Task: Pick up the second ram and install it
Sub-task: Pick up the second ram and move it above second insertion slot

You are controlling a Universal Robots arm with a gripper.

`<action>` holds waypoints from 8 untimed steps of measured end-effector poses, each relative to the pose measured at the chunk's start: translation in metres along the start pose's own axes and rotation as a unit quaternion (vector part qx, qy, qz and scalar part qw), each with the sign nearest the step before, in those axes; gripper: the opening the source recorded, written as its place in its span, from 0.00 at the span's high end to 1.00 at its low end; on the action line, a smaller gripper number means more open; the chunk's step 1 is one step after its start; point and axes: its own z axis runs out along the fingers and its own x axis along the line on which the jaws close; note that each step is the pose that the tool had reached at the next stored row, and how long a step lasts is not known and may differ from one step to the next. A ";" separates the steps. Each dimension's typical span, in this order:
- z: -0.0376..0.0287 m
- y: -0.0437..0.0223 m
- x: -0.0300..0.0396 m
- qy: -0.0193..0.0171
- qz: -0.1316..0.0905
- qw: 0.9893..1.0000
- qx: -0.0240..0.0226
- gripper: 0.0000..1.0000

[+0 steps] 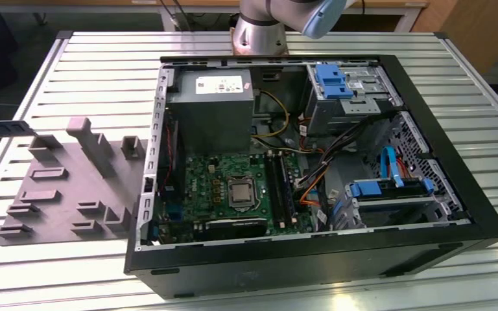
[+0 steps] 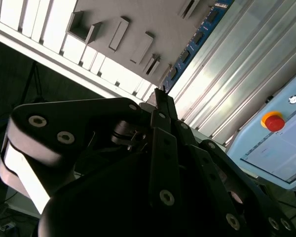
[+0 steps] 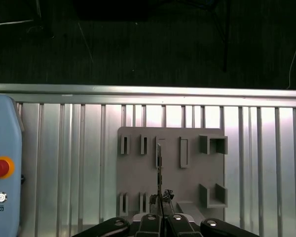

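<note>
Exterior view: the second ram (image 1: 2,127), a long thin dark memory stick, hangs above the table at the exterior view's left of the grey plastic holder plate (image 1: 67,188), well apart from the long black motherboard slots (image 1: 279,184).
Second wrist view: the black metal gripper (image 2: 160,96) is clamped near the middle of the stick.
First wrist view: the stick is edge-on and straight. With a grip near the middle, I judge a slow, level carry is best.

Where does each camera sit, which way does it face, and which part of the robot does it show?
Exterior view: high up, apart from the robot, looking down on the open computer case and grey holder tray; the arm rises beyond the case.
First wrist view: on the wrist, looking down past the gripper, jaws shut on the second ram, onto the tray.
Second wrist view: on the wrist, looking along the gripper's dark linkage toward the ram and tray.
Shared: all three show the ram and tray.
</note>
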 end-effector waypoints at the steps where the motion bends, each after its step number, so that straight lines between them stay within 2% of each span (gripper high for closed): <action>1: -0.0004 0.0000 0.0000 0.000 0.000 1.000 0.000 0.89; 8: -0.0015 -0.0002 -0.0001 0.000 0.000 1.000 0.000 0.89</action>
